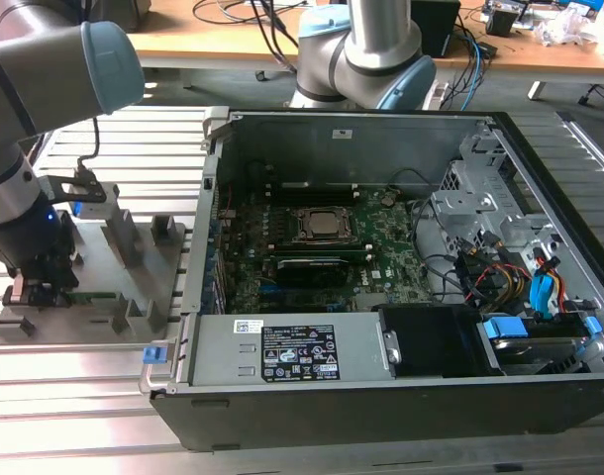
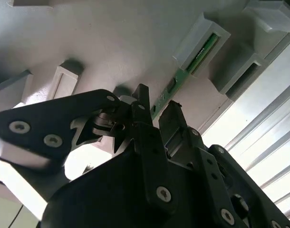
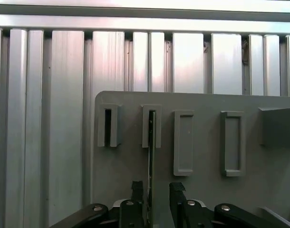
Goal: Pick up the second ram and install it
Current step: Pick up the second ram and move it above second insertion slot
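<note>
Downward-pointing, the end effector (image 3: 157, 189) straddles the second ram (image 3: 151, 156).

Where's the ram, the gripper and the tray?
ram (image 3: 151, 161), first wrist view, its green edge.
gripper (image 3: 157, 190), first wrist view, between its fingertips.
tray (image 3: 121, 175), first wrist view, bare grey plate.

The gripper (image 3: 157, 186) straddles the second ram (image 3: 151, 156), fingers parted on either side. The ram stands edgewise in a slot of the grey tray (image 3: 207, 190).
</note>
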Available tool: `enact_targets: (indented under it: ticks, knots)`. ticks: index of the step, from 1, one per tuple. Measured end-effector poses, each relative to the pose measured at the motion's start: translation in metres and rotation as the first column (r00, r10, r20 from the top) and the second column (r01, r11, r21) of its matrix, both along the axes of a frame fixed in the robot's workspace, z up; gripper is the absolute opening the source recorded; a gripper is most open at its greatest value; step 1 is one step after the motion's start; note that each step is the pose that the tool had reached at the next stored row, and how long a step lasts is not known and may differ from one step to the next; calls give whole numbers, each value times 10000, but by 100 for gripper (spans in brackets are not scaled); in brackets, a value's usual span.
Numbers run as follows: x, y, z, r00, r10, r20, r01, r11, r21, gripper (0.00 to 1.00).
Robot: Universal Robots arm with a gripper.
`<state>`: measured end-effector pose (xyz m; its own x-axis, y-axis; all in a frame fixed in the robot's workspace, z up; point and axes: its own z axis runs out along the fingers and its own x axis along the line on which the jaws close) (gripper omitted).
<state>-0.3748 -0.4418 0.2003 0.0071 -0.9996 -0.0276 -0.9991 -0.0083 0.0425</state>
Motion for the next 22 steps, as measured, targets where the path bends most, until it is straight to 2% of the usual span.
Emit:
enact_targets:
  ticks: [2,3,4,5,6,9,12,17,20,21,22]
  knots:
    - [-3,0,-9,10000,1,-3,-1,10000,-1,36]
    - [-4,0,-10,10000,0,23,0,10000,-5,36]
    - [-4,1,-12,9999,-2,144,2,10000,-18,36]
    - [-4,0,-13,9998,0,212,1,10000,-22,36]
    - [-2,0,-15,9995,1,329,-1,10000,-28,36]
    - [-3,0,-15,9993,1,361,0,10000,-29,36]
    - [-6,-1,-14,9993,5,361,0,9999,-120,36]
    - [-83,-1,-21,9993,4,364,0,9999,-121,36]
    - [-83,0,-22,9993,4,363,0,9999,-121,36]
    - [-83,-1,-22,9993,4,364,0,9999,-122,28]
    - [-83,-1,-22,9993,4,363,0,9999,-122,28]
